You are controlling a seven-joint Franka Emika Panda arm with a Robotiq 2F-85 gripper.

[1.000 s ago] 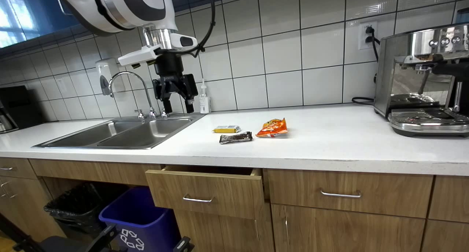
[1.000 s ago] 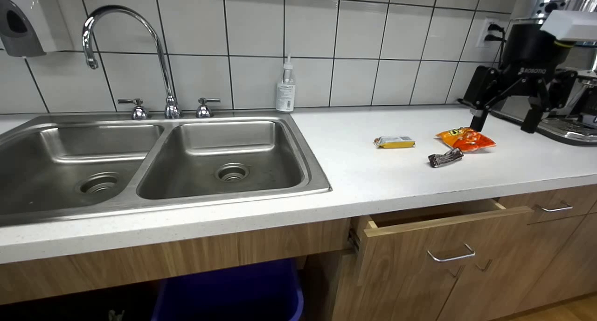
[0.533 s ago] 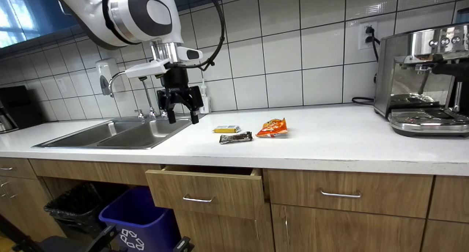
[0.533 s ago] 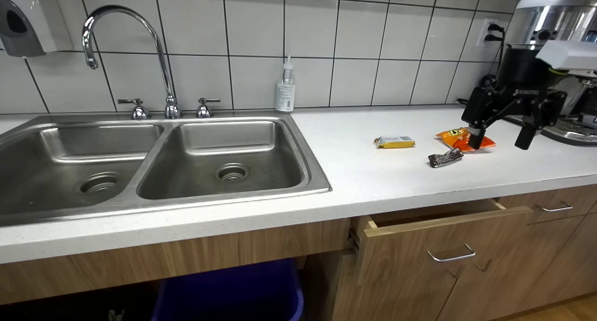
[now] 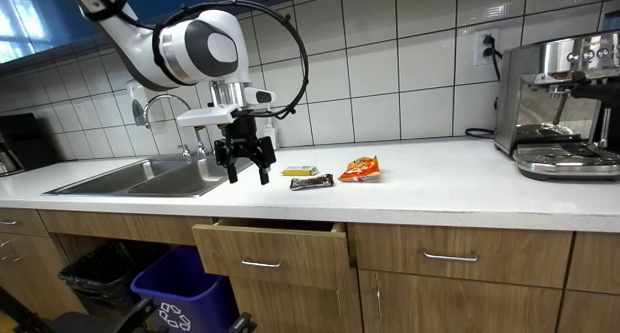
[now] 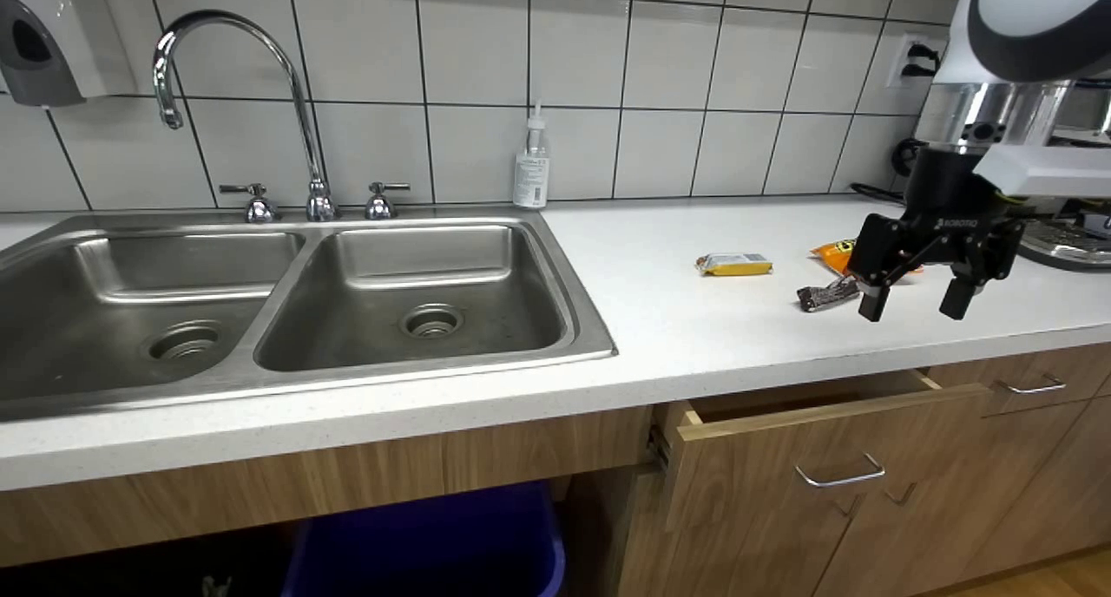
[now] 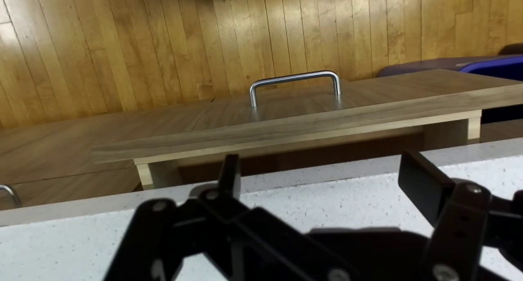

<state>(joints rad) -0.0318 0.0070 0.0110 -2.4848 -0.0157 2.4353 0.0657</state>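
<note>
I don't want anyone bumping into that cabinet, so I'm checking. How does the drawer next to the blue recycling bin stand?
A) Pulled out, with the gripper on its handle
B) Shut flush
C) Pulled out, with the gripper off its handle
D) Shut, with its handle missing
C: the drawer juts out from under the countertop, and the open gripper hangs over the countertop, apart from the silver handle.

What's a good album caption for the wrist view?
An open, empty gripper over a white countertop, with a wooden drawer standing partly open below.
</note>
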